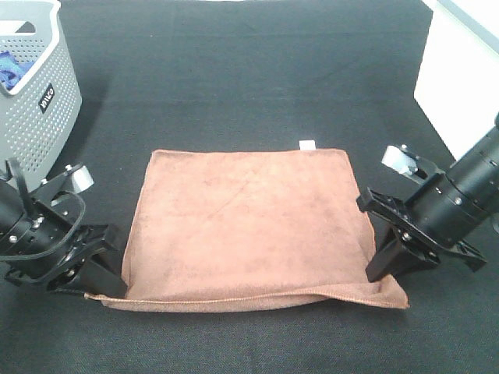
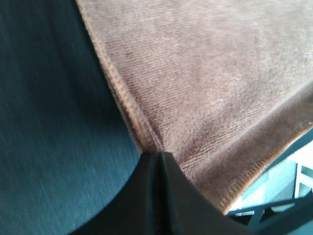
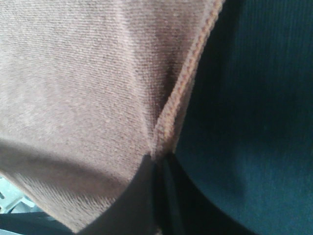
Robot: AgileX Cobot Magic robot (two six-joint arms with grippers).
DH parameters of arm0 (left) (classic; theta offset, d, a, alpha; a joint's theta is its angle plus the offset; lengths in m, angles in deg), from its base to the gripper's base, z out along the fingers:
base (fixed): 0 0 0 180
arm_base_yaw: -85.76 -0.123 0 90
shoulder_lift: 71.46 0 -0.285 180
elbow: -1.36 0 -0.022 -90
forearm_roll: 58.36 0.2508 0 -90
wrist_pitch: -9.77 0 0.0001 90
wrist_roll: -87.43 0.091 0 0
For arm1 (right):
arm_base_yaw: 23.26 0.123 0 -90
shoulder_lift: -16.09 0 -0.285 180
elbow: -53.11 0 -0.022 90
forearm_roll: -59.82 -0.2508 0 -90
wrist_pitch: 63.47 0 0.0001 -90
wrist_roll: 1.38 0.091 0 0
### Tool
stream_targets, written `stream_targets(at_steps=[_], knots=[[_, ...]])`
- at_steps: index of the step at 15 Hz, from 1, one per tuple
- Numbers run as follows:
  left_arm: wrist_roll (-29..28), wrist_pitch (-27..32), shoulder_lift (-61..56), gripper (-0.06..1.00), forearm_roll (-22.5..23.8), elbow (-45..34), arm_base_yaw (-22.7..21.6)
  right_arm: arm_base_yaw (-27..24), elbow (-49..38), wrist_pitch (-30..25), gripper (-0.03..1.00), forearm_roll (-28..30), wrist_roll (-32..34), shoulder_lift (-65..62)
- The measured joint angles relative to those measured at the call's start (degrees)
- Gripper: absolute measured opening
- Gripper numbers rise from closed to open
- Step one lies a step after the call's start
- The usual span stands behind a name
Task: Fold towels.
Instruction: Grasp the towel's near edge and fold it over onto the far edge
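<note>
A brown towel (image 1: 242,226) lies flat on the black table, with a white tag (image 1: 307,144) at its far edge. My left gripper (image 1: 109,284) is shut on the towel's near left corner. My right gripper (image 1: 383,269) is shut on the near right corner. The near edge is lifted slightly off the table. In the left wrist view the closed fingertips (image 2: 159,159) pinch the towel's hem (image 2: 134,115). In the right wrist view the closed fingertips (image 3: 159,164) pinch the hem (image 3: 181,98) the same way.
A grey perforated basket (image 1: 35,86) stands at the far left with something blue inside. A white object (image 1: 460,62) sits at the far right edge. Black table cloth (image 1: 249,70) stretches beyond the towel.
</note>
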Motion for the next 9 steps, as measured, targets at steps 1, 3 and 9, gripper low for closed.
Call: stream_targets(at_steps=[1, 3, 9], knots=[[0.0, -0.11, -0.74, 0.0, 0.06, -0.06, 0.0, 0.0, -0.29, 0.74, 0.0, 0.0, -0.52, -0.86], [0.17, -0.69, -1.89, 0.0, -0.23, 0.34, 0.0, 0.0, 0.34, 1.66, 0.0, -0.52, -1.38, -1.6], [1.89, -12.66, -2.41, 0.0, -2.18, 12.66, 0.0, 0.0, 18.33, 6.25, 0.0, -1.83, -2.81, -0.11]])
